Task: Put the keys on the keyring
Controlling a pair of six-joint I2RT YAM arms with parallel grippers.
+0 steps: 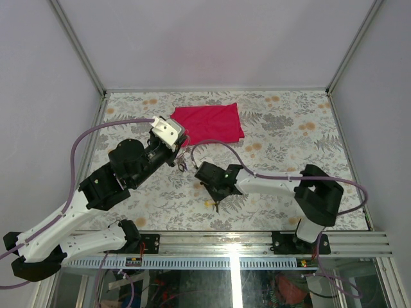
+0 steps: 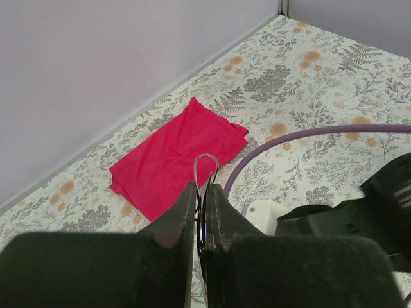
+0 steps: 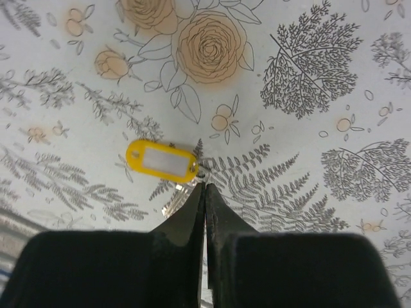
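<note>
Right gripper (image 3: 205,192) is pinched shut beside the yellow plastic tag (image 3: 162,161), probably grabbing nothing; left gripper (image 2: 203,192) clamps the thin silver wire keyring (image 2: 206,168), which might twist loose.

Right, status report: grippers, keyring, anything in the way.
Left gripper shut on keyring, loop sticking out. Right gripper shut, tips beside yellow tag. Red cloth beyond, not obstructing.

Robot lab cell: white panel walls (image 1: 212,38), aluminium rail (image 1: 257,244), floral-covered table (image 1: 289,128).
</note>
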